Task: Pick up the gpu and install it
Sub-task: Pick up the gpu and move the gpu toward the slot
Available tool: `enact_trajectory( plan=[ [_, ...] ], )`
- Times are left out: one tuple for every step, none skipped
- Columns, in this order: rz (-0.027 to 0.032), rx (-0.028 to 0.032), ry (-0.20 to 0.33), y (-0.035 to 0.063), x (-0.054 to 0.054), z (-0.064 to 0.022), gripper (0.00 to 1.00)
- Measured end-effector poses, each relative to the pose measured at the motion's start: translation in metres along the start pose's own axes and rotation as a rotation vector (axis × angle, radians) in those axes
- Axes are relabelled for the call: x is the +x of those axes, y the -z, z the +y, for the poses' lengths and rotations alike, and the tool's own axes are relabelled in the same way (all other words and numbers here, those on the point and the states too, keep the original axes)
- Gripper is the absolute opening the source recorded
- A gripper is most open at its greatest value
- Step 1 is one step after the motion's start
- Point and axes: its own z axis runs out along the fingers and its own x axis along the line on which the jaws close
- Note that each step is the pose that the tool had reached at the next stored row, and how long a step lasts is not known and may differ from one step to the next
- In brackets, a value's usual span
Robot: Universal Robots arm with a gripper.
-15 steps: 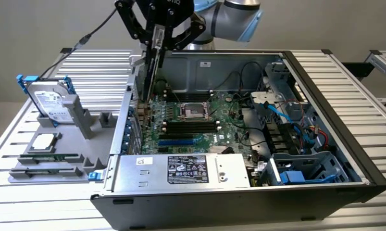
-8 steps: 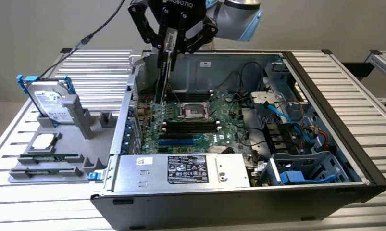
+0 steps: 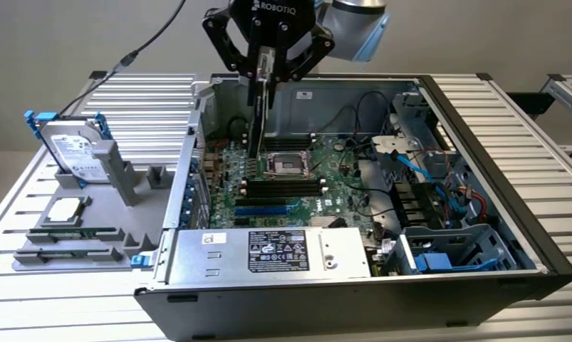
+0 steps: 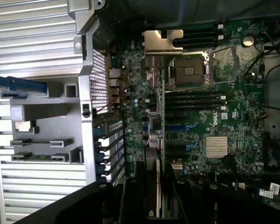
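- The thin flat gpu [image 3: 258, 117], a green circuit board with a black cooler face, hangs edge-on in the upper middle of the exterior frame. It is over the green motherboard [image 3: 300, 203], inside the open black steel computer case [image 3: 513, 235].
- The jaws of the black Robotiq gripper [image 3: 265, 75] pinch the card partway along its length. Its silver metal end bracket [image 4: 164, 39] appears to be at the far end, up near the gripper's height.
- Risk, as I judge it: the card is long and held by a narrow strip, so it could swing or twist in the grip and meet the board askew.
- Risk: the card's black edge hangs lowest, near the square metal processor socket [image 3: 288, 162] and the black memory slots [image 3: 283, 187]. A small drift could scrape the soldered parts there.
- Risk: the bracket's bent tab could snag the case's perforated rear wall [image 4: 99, 79]. I cannot tell whether the card's lower end already touches anything.
- The board looks like rigid laminate studded with small components.
- The bracket is thin, bright, folded sheet metal.
- The case walls are painted sheet steel with hard folded edges.
- The ribbed aluminium worktop [image 3: 143, 100] is slatted and matte.
- At the left of the exterior frame, a grey moulded plastic holder [image 3: 124, 178] carries a silver hard drive with blue rails [image 3: 72, 149], well apart from the card.
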Motion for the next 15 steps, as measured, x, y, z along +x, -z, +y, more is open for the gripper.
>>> enact_trajectory(
  plan=[
    [-0.008,0.0002,0.004,-0.0003,0.0,0.0,0.27],
    [-0.0146,0.0003,0.007,-0.0006,-0.001,0.0,0.27],
    [-0.0209,0.0003,0.009,-0.0009,-0.001,0.0,0.27],
    [-0.026,0.0001,0.01,-0.0011,-0.002,0.0,0.27],
    [-0.0304,0.0,0.011,-0.0012,-0.003,0.0001,0.27],
    [-0.0342,-0.0003,0.012,-0.0012,-0.004,0.0002,0.27],
    [-0.0375,-0.0007,0.013,-0.0013,-0.006,0.0004,0.27],
    [-0.0403,-0.0009,0.013,-0.0014,-0.007,0.0006,0.27],
    [-0.0429,-0.0011,0.013,-0.0015,-0.009,0.0008,0.27],
    [-0.0454,-0.0014,0.013,-0.0016,-0.011,0.001,0.27],
    [-0.0475,-0.002,0.013,-0.0017,-0.013,0.0013,0.27],
    [-0.0493,-0.0026,0.014,-0.0019,-0.015,0.0018,0.27],
    [-0.0508,-0.0037,0.014,-0.0022,-0.017,0.0024,0.27],
    [-0.0523,-0.005,0.014,-0.0027,-0.018,0.0033,0.27],
    [-0.0536,-0.0059,0.014,-0.0033,-0.019,0.0044,0.27]
  ],
)
